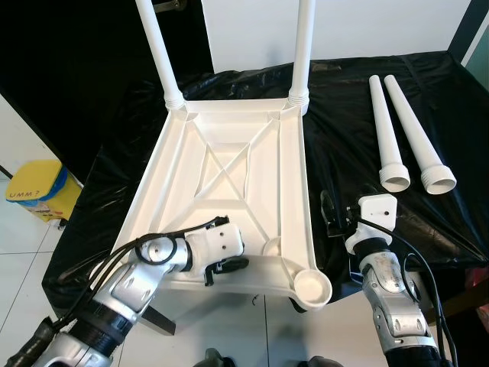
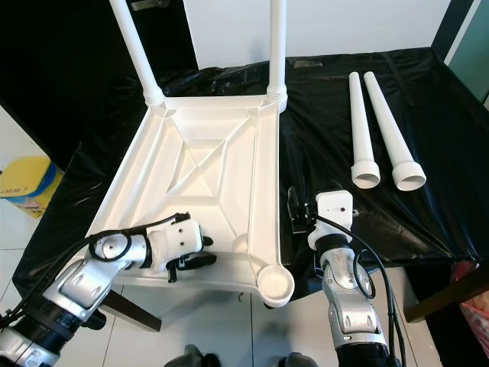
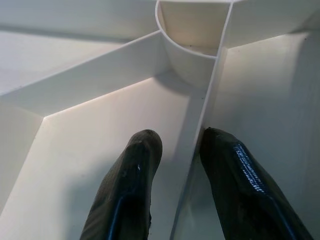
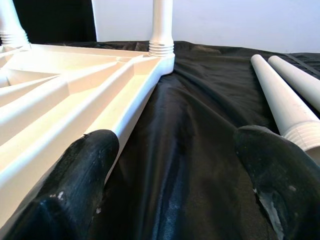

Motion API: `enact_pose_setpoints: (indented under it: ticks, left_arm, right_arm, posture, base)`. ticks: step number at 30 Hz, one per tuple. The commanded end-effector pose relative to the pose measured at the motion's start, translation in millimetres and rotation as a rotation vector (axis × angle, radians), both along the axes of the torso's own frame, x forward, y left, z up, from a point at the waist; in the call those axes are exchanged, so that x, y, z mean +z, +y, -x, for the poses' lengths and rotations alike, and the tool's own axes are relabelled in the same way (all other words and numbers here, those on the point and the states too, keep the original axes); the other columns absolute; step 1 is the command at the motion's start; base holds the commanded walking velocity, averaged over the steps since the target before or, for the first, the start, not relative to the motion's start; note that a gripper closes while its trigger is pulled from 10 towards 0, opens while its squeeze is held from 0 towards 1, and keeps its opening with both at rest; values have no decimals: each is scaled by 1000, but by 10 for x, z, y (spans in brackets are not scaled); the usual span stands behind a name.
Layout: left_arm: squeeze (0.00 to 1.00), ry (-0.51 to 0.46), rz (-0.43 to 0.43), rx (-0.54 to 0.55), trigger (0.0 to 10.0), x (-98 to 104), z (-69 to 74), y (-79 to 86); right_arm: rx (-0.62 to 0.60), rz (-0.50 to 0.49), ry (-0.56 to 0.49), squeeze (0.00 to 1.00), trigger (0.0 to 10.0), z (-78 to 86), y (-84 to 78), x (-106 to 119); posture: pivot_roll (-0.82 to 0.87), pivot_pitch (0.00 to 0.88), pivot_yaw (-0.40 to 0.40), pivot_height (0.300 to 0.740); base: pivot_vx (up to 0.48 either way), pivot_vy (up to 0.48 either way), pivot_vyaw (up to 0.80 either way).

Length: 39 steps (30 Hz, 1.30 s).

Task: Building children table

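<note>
The left gripper [image 3: 175, 165] had its jaws narrowly apart astride a rib of the tabletop [image 1: 229, 164], lying upside down on the surface; the right gripper [image 4: 175, 175] gaped empty. With two legs [image 1: 409, 141] loose at two o'clock, that thin rib could slip free if tugged.

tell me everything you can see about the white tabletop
The white tabletop looks like moulded plastic and lies upside down on the black cloth, its ribbed underside up with crossed braces. Two legs stand in its far corner sockets; the near right socket is open. Its near edge overhangs the floor. The left gripper straddles a rib, jaws either side.
</note>
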<state>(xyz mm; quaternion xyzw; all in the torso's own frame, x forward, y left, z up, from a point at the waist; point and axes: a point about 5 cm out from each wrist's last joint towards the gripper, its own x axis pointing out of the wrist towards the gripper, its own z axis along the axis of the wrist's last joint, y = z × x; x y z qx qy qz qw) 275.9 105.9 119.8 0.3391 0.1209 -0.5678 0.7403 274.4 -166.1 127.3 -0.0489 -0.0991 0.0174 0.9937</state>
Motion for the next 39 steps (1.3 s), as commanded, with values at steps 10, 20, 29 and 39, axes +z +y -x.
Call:
enact_pose_setpoints:
  ticks: [10, 20, 29, 39]
  left_arm:
    - [0, -250, 140, 352, 10000, 298, -491, 79]
    - [0, -238, 269, 367, 10000, 414, -509, 61]
    - [0, -233, 404, 246, 10000, 481, -335, -47]
    - [1000, -194, 568, 275, 10000, 633, -384, -170]
  right_arm:
    - [-13, -14, 16, 0, 10000, 10, 52, -42]
    - [-49, -16, 11, 0, 10000, -78, 35, -15]
    - [-154, -12, 22, 0, 10000, -215, -116, 0]
    - [-301, -21, 41, 0, 10000, -370, -354, 19]
  posture:
    - [-87, 61, 84, 740]
    - [-86, 33, 70, 740]
    - [-70, 19, 57, 740]
    - [-64, 18, 53, 740]
  base:
    - [0, 0, 0]
    - [0, 0, 0]
    - [0, 0, 0]
    - [0, 0, 0]
